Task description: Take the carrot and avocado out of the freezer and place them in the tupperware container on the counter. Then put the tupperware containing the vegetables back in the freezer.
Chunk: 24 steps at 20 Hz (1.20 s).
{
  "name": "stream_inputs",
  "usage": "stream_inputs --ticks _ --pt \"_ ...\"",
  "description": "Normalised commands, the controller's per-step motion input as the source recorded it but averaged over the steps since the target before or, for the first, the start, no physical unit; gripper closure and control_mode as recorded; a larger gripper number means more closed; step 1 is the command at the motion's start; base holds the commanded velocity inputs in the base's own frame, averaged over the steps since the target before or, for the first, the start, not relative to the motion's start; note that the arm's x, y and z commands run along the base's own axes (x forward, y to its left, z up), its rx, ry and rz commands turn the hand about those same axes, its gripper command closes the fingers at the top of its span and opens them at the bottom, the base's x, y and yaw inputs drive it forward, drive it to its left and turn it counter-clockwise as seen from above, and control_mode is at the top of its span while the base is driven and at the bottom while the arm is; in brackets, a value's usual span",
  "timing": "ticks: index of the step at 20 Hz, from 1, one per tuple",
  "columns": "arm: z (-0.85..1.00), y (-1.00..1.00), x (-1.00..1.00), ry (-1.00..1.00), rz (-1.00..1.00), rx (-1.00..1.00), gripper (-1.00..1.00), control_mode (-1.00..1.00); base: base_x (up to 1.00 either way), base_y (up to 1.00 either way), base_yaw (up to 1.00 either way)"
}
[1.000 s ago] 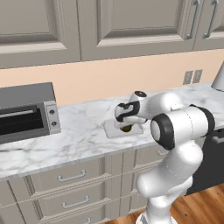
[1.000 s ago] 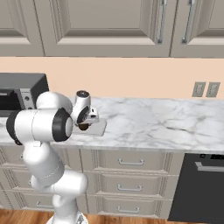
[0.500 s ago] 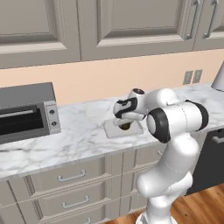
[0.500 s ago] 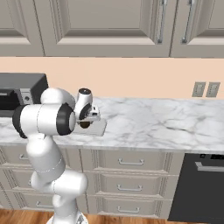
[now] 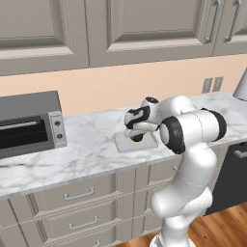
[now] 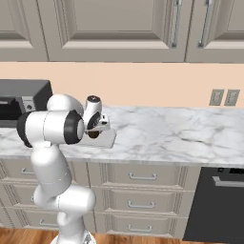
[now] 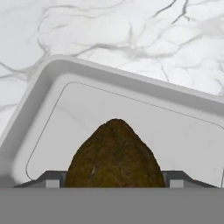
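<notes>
Marble bench (image 5: 91, 149) is carrying the tupperware container (image 7: 48, 87) near its front edge. Jaws are sitting wide on either side of the avocado (image 7: 114, 155), which is hanging low over the container floor; contact unclear.

A black-fronted toaster oven (image 5: 26, 124) with two round knobs on a grey side panel stands at the left against a peach wall (image 5: 111, 87). Grey-beige upper cabinets (image 5: 144, 26) with metal bar handles hang above. Two wall outlets (image 6: 224, 97) sit at the right, above a dark appliance front (image 6: 219, 202).
</notes>
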Motion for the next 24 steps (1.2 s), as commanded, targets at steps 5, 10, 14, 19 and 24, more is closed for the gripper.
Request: stream_inputs --ticks 5,10,14,19,24 --pt "0.03 0.00 0.00 -0.06 0.00 0.00 -1.00 -1.00 0.00 0.00 0.00" --pt "0.10 0.00 0.00 -0.12 0.01 0.00 -1.00 -1.00 0.00 0.00 0.00" --pt "0.48 0.00 -0.45 -0.07 0.00 0.00 -1.00 -1.00 0.00 0.00 0.00" --pt "0.89 0.00 -0.82 -0.01 0.00 0.00 -1.00 -1.00 0.00 0.00 0.00" --pt "1.00 0.00 -0.95 0.03 0.00 0.00 -1.00 -1.00 0.00 0.00 0.00"
